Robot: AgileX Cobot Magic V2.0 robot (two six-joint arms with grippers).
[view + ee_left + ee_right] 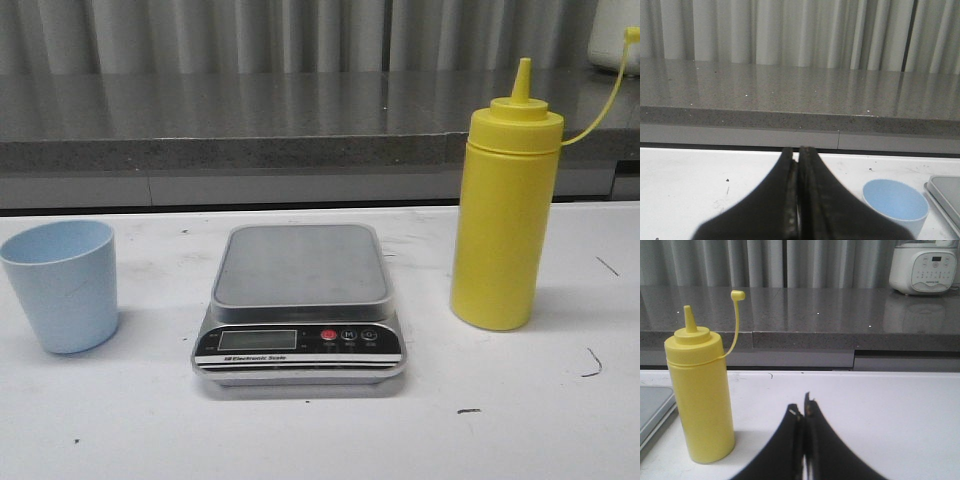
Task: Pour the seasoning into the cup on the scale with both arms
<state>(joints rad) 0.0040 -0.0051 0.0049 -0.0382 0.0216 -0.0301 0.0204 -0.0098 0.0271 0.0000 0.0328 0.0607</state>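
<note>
Scale [300,300] is sitting dead centre on the white table [520,420], platform bare, display facing the robot. Red button and two dark ones showing beside the LCD.

Cup [62,285] is standing upright at 9 o'clock from the scale, well apart from it, mouth up. It isn't on the platform.

Seasoning bottle [503,205] is standing upright at 3 o'clock from the scale, also apart. Nozzle is pointing straight up, tip cover dangling off its thin tether up and to the right.

Left gripper [798,150] is showing in its wrist view only: fingers pressed together, nothing between them. It's hanging over bare table with the cup [896,202] just ahead and to one side, scale corner [945,192] peeking in at the frame edge.

Right gripper [802,407] is doing the same: fingers closed against each other, holding nothing, clear of the bottle [700,395], which is standing off to one side in that view.

Neither arm is appearing in the front view.

Grey counter [220,110] is running behind the table, with a white appliance [924,267] sitting on it at the far right.
</note>
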